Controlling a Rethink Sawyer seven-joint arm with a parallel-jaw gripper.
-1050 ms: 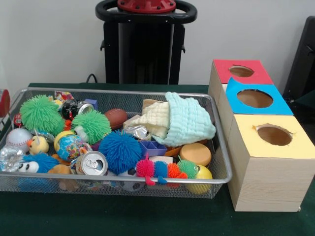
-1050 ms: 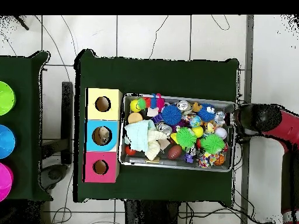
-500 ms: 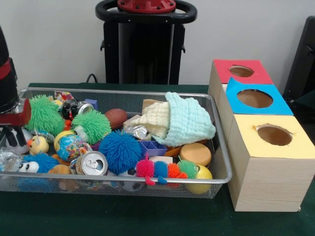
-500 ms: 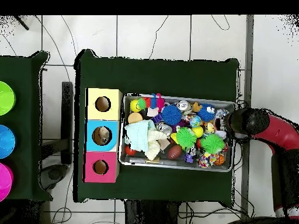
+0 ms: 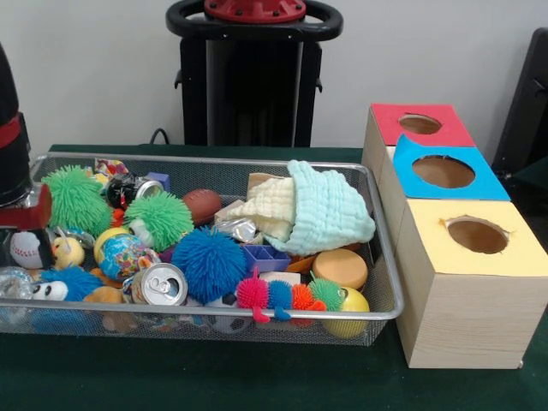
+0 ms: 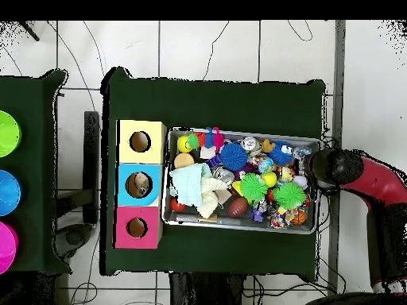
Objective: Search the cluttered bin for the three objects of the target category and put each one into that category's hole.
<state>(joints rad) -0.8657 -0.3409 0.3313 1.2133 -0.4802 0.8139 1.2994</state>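
A wire mesh bin (image 5: 282, 319) holds a jumble of toys, cans and cloths. My gripper (image 5: 32, 233) has come down at the bin's left end, right over a white baseball (image 5: 21, 250) that it partly hides. Whether it touches the ball cannot be made out. Nearby lie two green spiky balls (image 5: 73, 199), a blue spiky ball (image 5: 208, 263), a small brown football (image 5: 202, 205) and a globe ball (image 5: 125, 255). To the right stands a wooden box with a red hole (image 5: 419, 124), a blue hole (image 5: 443, 171) and a yellow hole (image 5: 477, 235). From above, the gripper (image 6: 312, 168) sits at the bin's (image 6: 238, 225) right end.
A pale green and cream cloth pile (image 5: 304, 210) fills the bin's right part. A silver can (image 5: 160, 284), a yellow disc (image 5: 340, 267), a spiky caterpillar toy (image 5: 287, 294) and a yellow ball (image 5: 351, 305) lie along the front. Coloured bowls (image 6: 6, 191) stand on a second table.
The arm came in from the side and now reaches a little further over the bin's end; the baseball is partly covered by the gripper.
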